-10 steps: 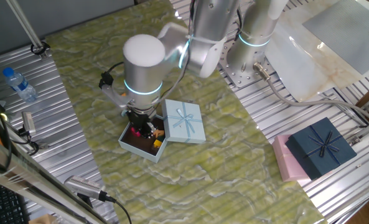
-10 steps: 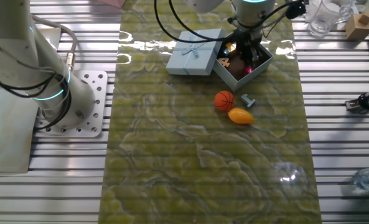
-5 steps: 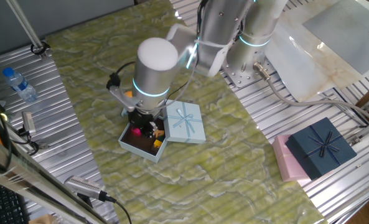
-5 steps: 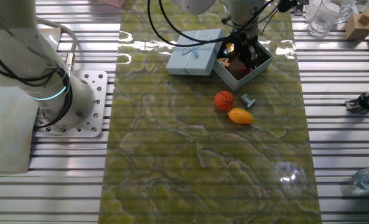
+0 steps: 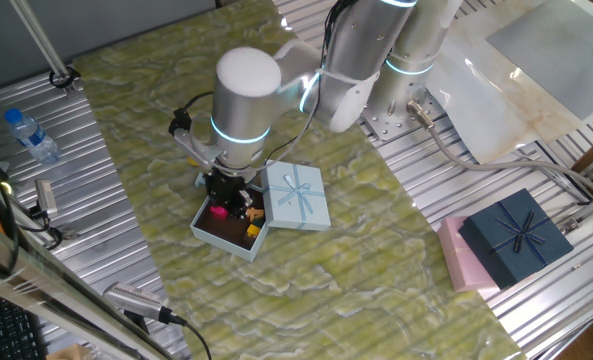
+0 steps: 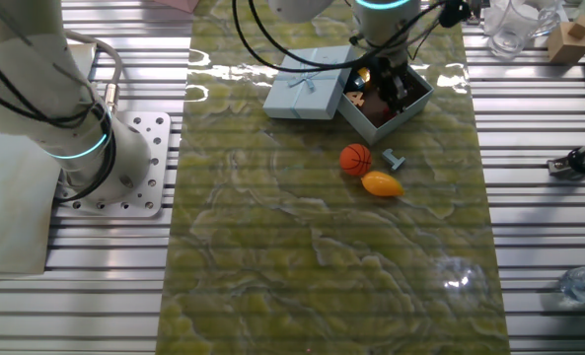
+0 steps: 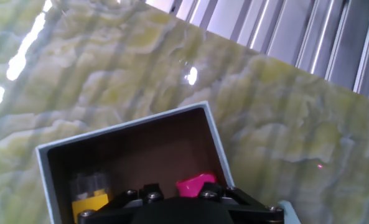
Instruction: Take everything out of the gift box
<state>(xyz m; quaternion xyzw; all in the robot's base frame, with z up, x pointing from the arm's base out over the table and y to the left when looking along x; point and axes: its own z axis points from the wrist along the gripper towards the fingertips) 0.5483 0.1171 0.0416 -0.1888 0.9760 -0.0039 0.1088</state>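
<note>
One fixed view: gift box (image 5: 232,229) open on the green marbled tabletop (image 5: 376,260), dark brown inside showing, a magenta piece (image 5: 217,212) and small yellow and orange bits (image 5: 253,231) in it. Lid (image 5: 297,195) with ribbon bow lying flat, touching the box's right edge. Gripper (image 5: 230,197) pointed down over the box's rear half, fingertips at or just inside the rim. Compared with 0.5 s ago: wrist housing shifted slightly left and higher in the picture; box and lid unmoved. Off the mat at right, navy box (image 5: 514,240) stacked on pink box (image 5: 454,258); water bottle (image 5: 30,135) at far left.

The other fixed view: gift box (image 6: 407,106) at the far end of the mat, lid (image 6: 307,84) touching its left side. Gripper (image 6: 385,84) inside the box opening among dark and magenta contents. Jaws' state: cannot tell, fingertips hidden among the contents. Already out on the mat, nearer the camera: orange basketball (image 6: 355,159), yellow-orange mango-like fruit (image 6: 381,183) just beside it, small grey-blue piece (image 6: 395,159) near both. All three in the same places as 0.5 s ago; wrist barely moved.

Hand view: box wall (image 7: 112,127) pale blue, brown floor largely bare at the far side. Magenta piece (image 7: 195,185) and a yellow block (image 7: 90,203) at the near edge, both partly cut off by the black gripper body; fingertips not visible.
</note>
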